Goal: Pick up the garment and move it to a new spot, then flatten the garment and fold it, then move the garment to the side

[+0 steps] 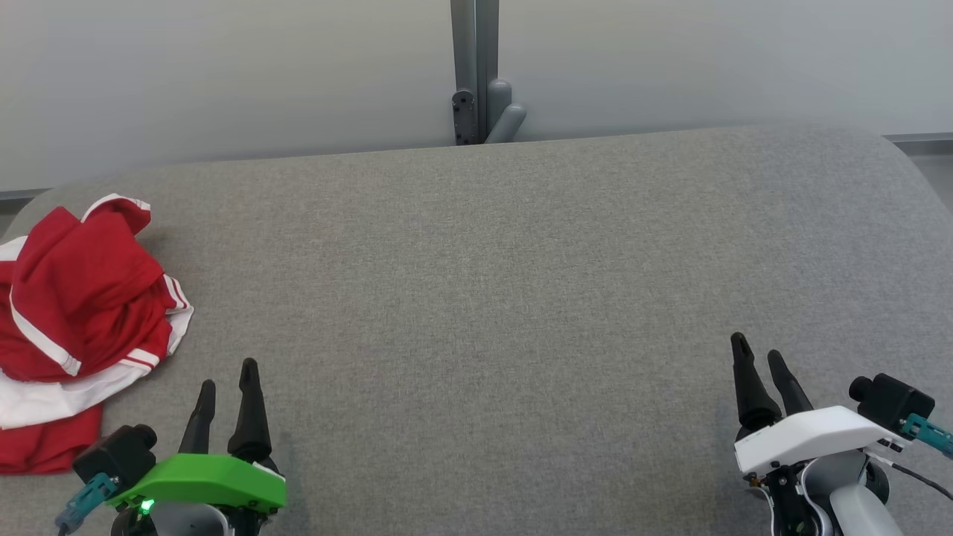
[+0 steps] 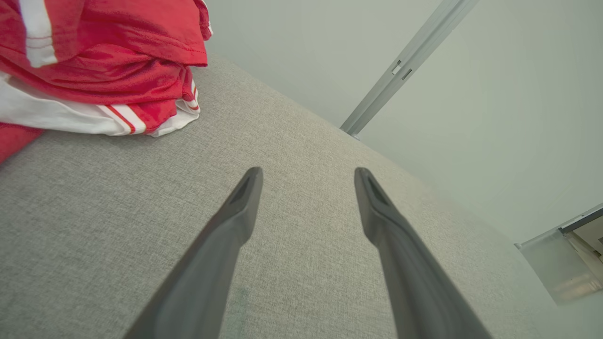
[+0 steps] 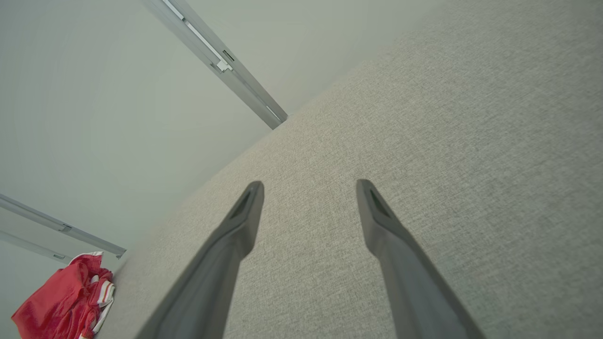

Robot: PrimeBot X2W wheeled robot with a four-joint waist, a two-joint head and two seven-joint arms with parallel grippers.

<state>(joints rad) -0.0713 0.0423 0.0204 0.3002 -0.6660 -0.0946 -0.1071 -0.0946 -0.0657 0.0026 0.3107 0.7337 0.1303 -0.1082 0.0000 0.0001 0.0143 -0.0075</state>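
Note:
A red garment (image 1: pixel 74 313) with white stripes lies crumpled at the left edge of the grey fabric table (image 1: pixel 484 298). The left wrist view has the garment (image 2: pixel 103 61) at its upper left, and it shows small in the right wrist view's lower left (image 3: pixel 66 303). My left gripper (image 1: pixel 227 372) hovers open just right of and nearer than the pile, with nothing between its fingers (image 2: pixel 245 197). At the lower right my right gripper (image 1: pixel 759 350) stands open and empty, far from the garment, its dark fingers (image 3: pixel 377 212) over bare cloth.
A pale wall runs behind the table, with a grey metal post and bracket (image 1: pixel 476 82) at the far edge's middle. The table's rounded corners fall away at far left and far right.

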